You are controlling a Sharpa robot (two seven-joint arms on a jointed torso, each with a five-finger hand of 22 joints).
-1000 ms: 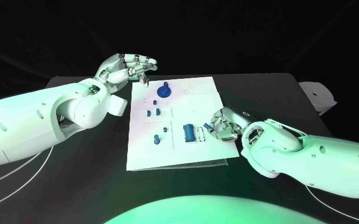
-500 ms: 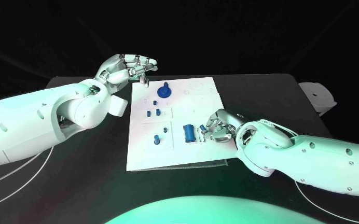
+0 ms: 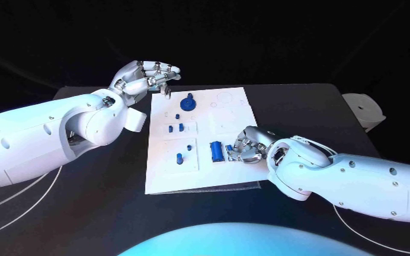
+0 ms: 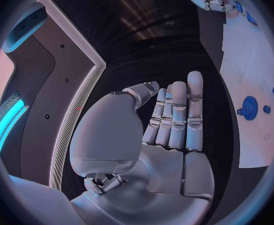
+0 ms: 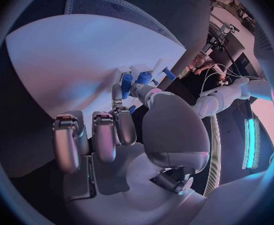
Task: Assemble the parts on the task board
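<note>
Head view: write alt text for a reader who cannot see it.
The right hand reaches onto the white task board's near right side, fingers at small blue parts. The left hand hovers with curled fingers over the board's far left corner, above the black table.

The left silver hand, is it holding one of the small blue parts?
No, the left silver hand has partly curled fingers with nothing in them, beside the white task board.
</note>
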